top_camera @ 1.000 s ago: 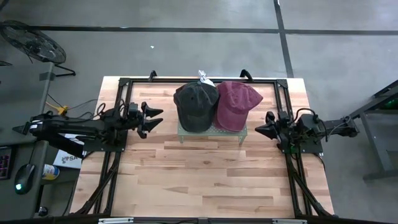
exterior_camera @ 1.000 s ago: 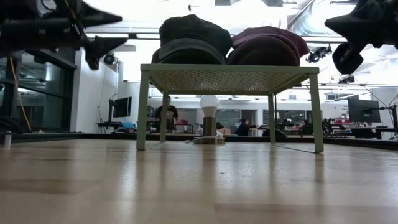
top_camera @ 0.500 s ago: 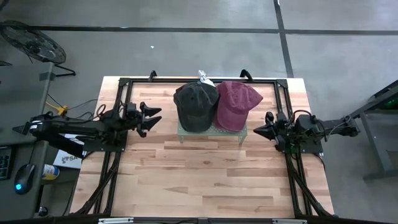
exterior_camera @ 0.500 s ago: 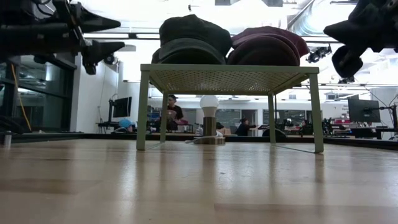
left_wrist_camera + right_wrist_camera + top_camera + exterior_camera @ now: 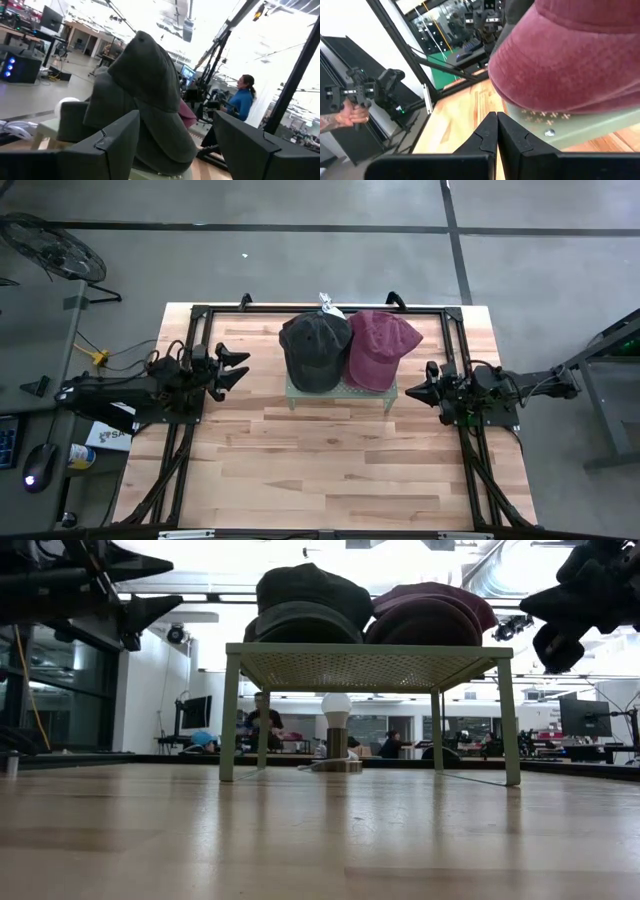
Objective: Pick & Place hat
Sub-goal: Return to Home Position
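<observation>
A dark grey hat [image 5: 315, 352] and a maroon hat [image 5: 380, 348] rest side by side, crowns up, on top of a small pale green perforated stand [image 5: 340, 396] at the table's far middle. The low view shows both hats [image 5: 310, 602] [image 5: 430, 612] on the stand's top [image 5: 370, 665]. My left gripper [image 5: 243, 366] hovers open to the left of the stand, pointing at the grey hat [image 5: 145, 95] with nothing between its fingers. To the stand's right, my right gripper [image 5: 413, 391] is shut and empty, pointing at the maroon hat [image 5: 570, 55].
A black frame [image 5: 200, 310] runs along the table's far edge and down both sides. Bare wooden tabletop [image 5: 330, 470] lies in front of the stand. In the right wrist view a person's hand [image 5: 350, 107] holds a device beyond the table.
My left gripper has drawn back toward the table's left edge, away from the stand, and has stayed open. Both hats lie as they did.
</observation>
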Tool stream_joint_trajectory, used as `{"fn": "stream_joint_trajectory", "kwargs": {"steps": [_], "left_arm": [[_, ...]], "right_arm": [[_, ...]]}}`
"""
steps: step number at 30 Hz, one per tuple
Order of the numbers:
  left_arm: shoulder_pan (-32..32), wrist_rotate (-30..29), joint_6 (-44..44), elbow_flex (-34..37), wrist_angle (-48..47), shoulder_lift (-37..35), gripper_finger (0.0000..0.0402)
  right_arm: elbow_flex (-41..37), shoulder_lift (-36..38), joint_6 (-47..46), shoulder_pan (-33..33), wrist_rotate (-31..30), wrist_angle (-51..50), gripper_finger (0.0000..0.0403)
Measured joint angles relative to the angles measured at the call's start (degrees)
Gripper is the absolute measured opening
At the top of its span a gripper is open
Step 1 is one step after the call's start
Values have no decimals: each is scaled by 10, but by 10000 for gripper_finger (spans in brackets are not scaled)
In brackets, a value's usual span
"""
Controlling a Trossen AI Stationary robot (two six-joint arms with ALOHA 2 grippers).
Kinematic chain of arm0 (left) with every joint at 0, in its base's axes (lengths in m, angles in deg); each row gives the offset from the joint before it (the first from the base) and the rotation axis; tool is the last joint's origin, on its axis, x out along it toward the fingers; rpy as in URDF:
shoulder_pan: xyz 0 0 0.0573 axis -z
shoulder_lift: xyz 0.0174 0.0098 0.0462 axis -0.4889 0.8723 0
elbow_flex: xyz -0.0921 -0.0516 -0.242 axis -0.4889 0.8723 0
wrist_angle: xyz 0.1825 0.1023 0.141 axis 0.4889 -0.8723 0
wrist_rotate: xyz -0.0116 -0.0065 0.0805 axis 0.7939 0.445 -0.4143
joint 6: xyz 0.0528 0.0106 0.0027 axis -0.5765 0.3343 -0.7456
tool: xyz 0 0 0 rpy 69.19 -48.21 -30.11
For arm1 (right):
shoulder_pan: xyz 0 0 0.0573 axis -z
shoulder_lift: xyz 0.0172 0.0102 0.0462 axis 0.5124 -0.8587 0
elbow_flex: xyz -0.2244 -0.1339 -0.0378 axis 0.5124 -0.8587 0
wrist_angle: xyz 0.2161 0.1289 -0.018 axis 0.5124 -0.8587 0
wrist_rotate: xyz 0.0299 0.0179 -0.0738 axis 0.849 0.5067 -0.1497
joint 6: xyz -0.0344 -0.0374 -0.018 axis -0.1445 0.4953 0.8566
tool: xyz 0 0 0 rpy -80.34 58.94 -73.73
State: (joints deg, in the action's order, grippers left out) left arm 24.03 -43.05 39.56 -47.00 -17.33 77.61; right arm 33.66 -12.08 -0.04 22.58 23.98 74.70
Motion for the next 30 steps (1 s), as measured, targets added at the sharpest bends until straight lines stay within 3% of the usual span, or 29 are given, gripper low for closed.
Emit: {"fn": "stream_joint_trajectory", "kwargs": {"steps": [3, 8, 14, 21, 30], "left_arm": [[0, -14, 9, 0, -43, -33, 248], [0, -15, 36, 0, -92, -61, 248], [0, 20, 93, 1, -129, -63, 248], [0, 27, 94, 1, -186, -63, 248], [0, 26, 95, 1, -248, -63, 248]], "right_arm": [[-3, 0, 0, 0, 1, 3, 0], [-70, 0, -19, 0, 3, 97, 0], [-68, 5, 32, 0, 15, 83, 0], [-67, 0, 109, 16, 35, 70, 0], [-67, 0, 131, 30, 60, 66, 0]]}}
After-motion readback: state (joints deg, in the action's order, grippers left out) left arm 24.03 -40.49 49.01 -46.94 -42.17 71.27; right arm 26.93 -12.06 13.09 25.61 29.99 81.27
